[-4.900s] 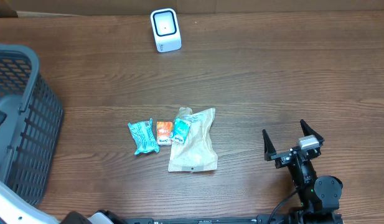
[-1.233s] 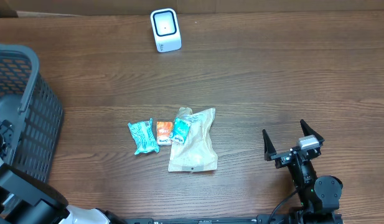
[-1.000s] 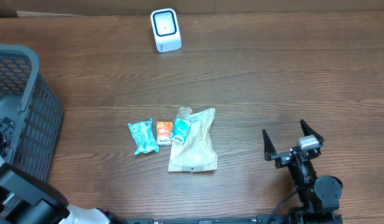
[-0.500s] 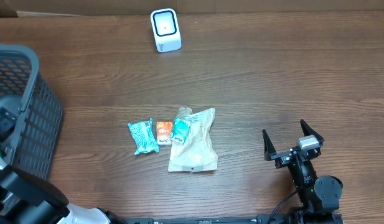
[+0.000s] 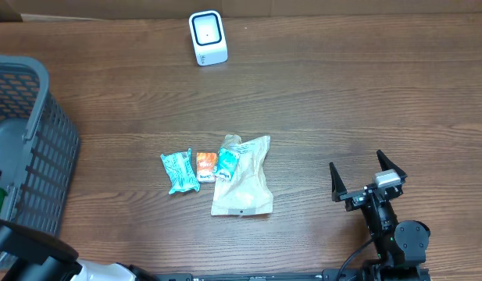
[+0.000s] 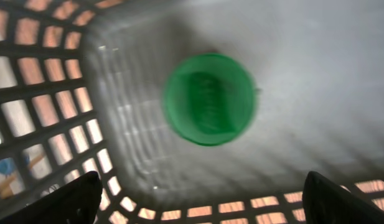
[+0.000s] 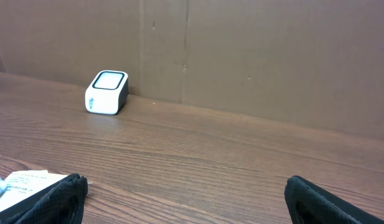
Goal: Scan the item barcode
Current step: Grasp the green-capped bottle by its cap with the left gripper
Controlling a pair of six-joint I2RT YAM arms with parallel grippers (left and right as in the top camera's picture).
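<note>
**Overhead.** The scanner (image 5: 207, 37) stands at the far edge of the table (image 5: 365, 94). The basket (image 5: 37, 148) sits well left of the scanner, nearer the robot. Three packets (image 5: 180, 172) and a pouch (image 5: 244, 187) lie mid-table, on the near side of the scanner. The right gripper (image 5: 356, 162) is well to the near right of the scanner, jaws spread, empty.

**Left wrist.** The left gripper (image 6: 201, 190) is inside the basket (image 6: 48, 118), jaws spread wide, holding nothing. The green item (image 6: 209, 98), round and blurred, lies on the basket floor, apart from both fingers.

**Right wrist.** The right gripper (image 7: 185, 186) has its jaws spread. The scanner (image 7: 107, 93) stands far off to the left. A pouch corner (image 7: 23, 180) shows nearer than the scanner.
</note>
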